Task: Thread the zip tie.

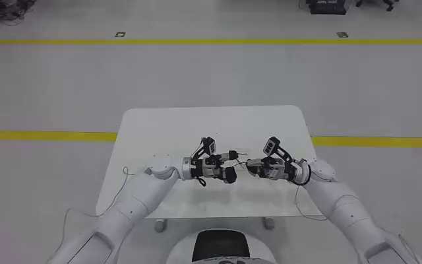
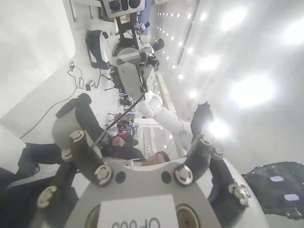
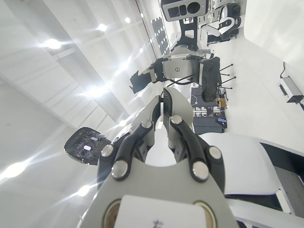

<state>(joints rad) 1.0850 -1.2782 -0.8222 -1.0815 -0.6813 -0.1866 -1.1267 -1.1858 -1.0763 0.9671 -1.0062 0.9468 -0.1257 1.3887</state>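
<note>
Both arms meet over the front middle of the white table (image 1: 165, 132), with the grippers facing each other. My right gripper (image 1: 253, 167) is shut on one end of a thin black zip tie (image 2: 118, 119). In the right wrist view its fingers (image 3: 154, 110) are pressed together. The tie runs from the right gripper (image 2: 142, 95) across to the base of one finger (image 2: 73, 112) of my left gripper (image 1: 229, 165). The left gripper (image 3: 171, 88) stands open, its fingers spread wide on either side of the tie. I cannot tell whether the tie touches that finger.
The table beyond the left gripper is bare. The table's front edge (image 1: 198, 216) is just below both grippers. Cables and a small grey box (image 3: 288, 88) lie on the floor off the table.
</note>
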